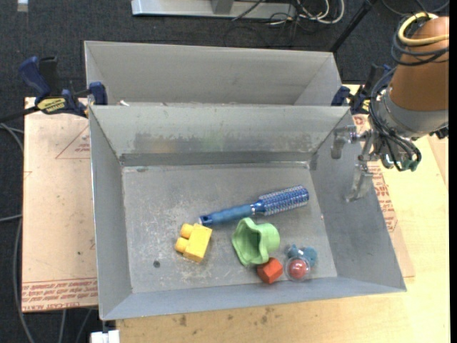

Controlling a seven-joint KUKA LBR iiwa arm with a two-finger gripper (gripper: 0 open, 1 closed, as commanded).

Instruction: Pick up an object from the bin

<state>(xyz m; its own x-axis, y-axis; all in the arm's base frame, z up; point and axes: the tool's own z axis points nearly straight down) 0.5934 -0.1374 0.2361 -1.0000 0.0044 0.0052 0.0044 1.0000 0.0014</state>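
The claw (pixel 346 168) is hanging at the right side of the bin (pixel 214 131), over its sloping right wall and up near the rim. Its two metal fingers (pixel 355 189) are standing apart, with bare grey wall showing between them and nothing held. Above it the arm is reaching in from the right, wearing its orange cover (pixel 421 70), and dark cables (pixel 396 152) are looping around the wrist.

Every loose thing is lying on the bin floor, to the left of the claw and nearer than it, and none is touching it. Closest is a blue hairbrush (pixel 257 207), which is lying aslant with its bristled head pointing right and far, toward the claw, and its handle running down to the left. Just on the near side of the brush a green cup-like piece (pixel 253 243) is lying tilted, its open mouth facing up and left. A small red block (pixel 270 271) is sitting against the green piece's near right edge. Just beside that block, to its right, a little toy with a red ball and blue parts (pixel 298 265) is resting close to the near wall. A yellow building block (pixel 194 241) is sitting left of the green piece, near the tip of the brush handle. The far and left parts of the floor are lying bare.
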